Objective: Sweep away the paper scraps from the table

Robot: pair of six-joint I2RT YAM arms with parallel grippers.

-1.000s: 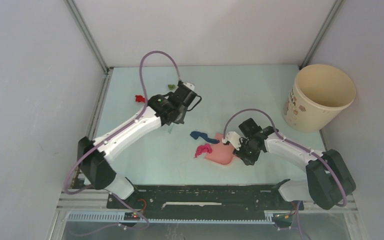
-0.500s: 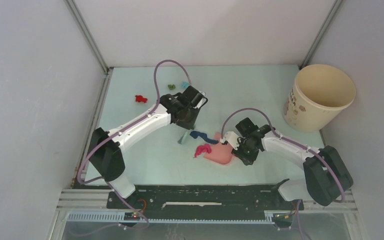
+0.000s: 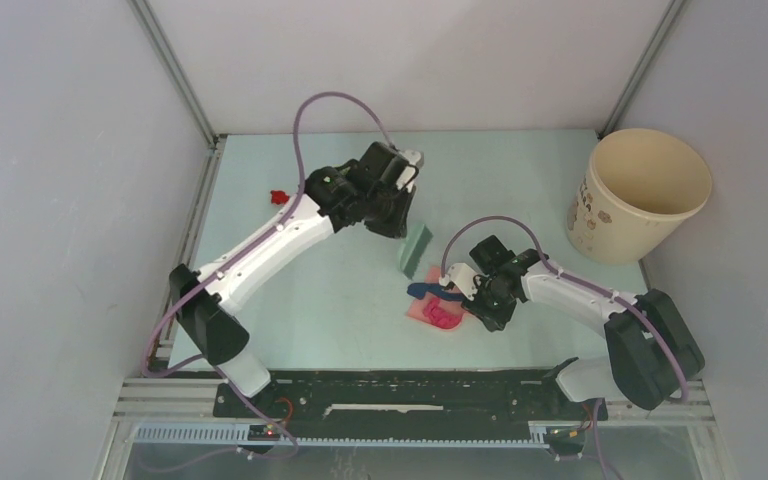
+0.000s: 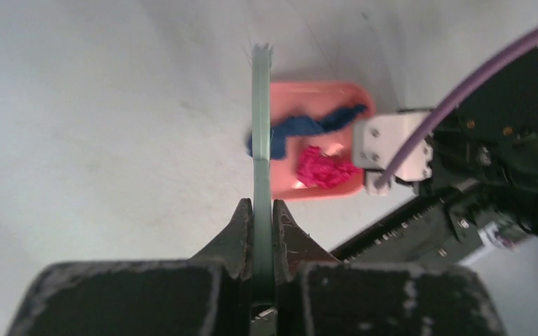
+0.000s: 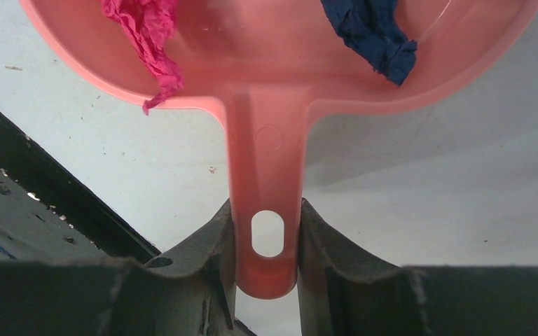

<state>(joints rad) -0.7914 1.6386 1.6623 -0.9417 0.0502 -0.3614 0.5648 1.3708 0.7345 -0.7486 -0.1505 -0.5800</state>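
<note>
My left gripper (image 3: 397, 218) is shut on the teal-green hand brush (image 3: 415, 249), seen edge-on in the left wrist view (image 4: 261, 140). My right gripper (image 3: 472, 300) is shut on the handle of the salmon-pink dustpan (image 3: 428, 309), which lies on the mint-green table (image 3: 520, 170); the handle shows in the right wrist view (image 5: 266, 196). A magenta-pink scrap (image 5: 147, 31) and a dark blue scrap (image 5: 371, 28) lie in the pan; both also show in the left wrist view, pink (image 4: 326, 166), blue (image 4: 308, 126). A red scrap (image 3: 280, 197) lies at the far left. Green and light blue scraps are hidden behind the left arm.
A large beige bin stands at the table's right edge. Grey walls close in the left, back and right. A black rail (image 3: 400, 395) runs along the near edge by the arm bases.
My left gripper swung the brush right and toward the dustpan. The blue and pink scraps moved from beside the pan into it. The right gripper and pan barely shifted.
</note>
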